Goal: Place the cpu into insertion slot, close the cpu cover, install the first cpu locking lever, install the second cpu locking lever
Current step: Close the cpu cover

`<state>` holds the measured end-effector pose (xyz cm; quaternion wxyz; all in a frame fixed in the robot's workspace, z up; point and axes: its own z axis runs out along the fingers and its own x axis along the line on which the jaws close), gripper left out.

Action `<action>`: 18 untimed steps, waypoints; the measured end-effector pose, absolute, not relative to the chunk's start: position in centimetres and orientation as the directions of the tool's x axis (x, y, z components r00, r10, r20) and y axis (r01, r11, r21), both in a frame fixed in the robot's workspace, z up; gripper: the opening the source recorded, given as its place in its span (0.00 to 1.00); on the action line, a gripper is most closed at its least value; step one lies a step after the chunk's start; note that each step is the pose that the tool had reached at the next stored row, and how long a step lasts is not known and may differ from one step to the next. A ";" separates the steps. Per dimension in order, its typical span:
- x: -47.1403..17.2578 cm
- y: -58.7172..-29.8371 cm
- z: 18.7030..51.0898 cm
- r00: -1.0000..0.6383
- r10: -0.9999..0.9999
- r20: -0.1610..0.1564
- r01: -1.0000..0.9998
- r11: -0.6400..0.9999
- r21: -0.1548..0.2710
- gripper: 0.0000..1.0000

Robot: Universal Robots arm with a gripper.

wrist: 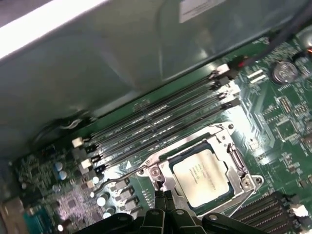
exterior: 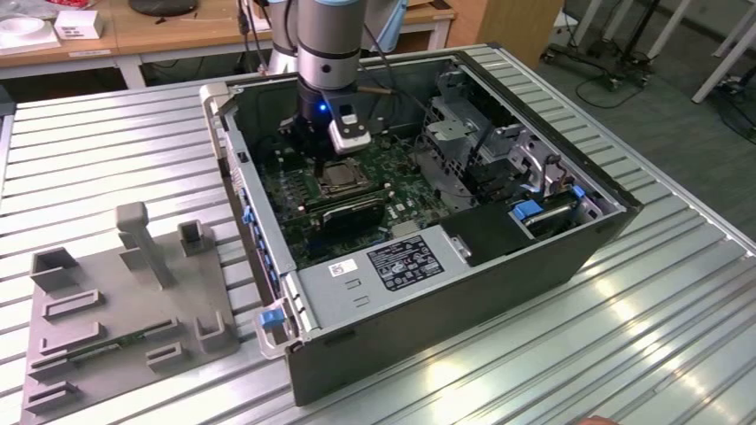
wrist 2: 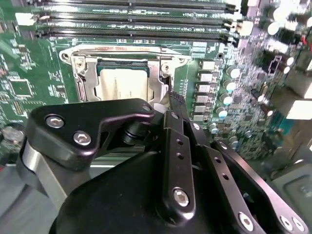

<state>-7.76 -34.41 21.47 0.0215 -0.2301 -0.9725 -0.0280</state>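
Arm: reaches down into the open computer case (exterior: 473,257), which lies on its side on the slatted tabletop (exterior: 661,336). The motherboard (exterior: 402,159) therefore faces up for access from above.
Gripper: the gripper (exterior: 326,159) hangs low over the socket's edge. In the first wrist view its tip sits just beside a socket corner.
Fingers: the fingers (wrist: 159,201) are together, with nothing visible between them. Judged, a narrow closed tip suits pressing on a thin part.
Cpu: the cpu (wrist: 200,173) lies flat in the insertion slot, metal top up.
Cpu cover: the cpu cover (wrist 2: 156,80) appears folded down around the cpu, and its window leaves the chip top exposed.
Locking lever: a wire locking lever (wrist: 122,178) juts out from the socket corner, close to the fingers. Whether it is latched cannot be told.
Memory slots: the memory slots (wrist: 161,117) run parallel alongside the socket.
Fixture plate: a grey fixture plate (exterior: 119,301) rests on the tabletop at the exterior view's left, apart from the case.
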 end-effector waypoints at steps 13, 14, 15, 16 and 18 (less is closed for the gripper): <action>-7.8 -34.4 21.2 -0.944 0.328 0.024 0.329 0.943 0.046 0.11; -7.8 -34.4 21.2 -0.947 0.322 0.019 0.322 0.945 0.048 0.11; -7.8 -34.4 21.2 -0.949 0.315 0.014 0.315 0.948 0.049 0.11; -7.8 -34.4 21.1 -0.951 0.308 0.010 0.308 0.950 0.051 0.11; -7.8 -34.4 21.1 -0.957 0.289 0.005 0.289 0.956 0.052 0.11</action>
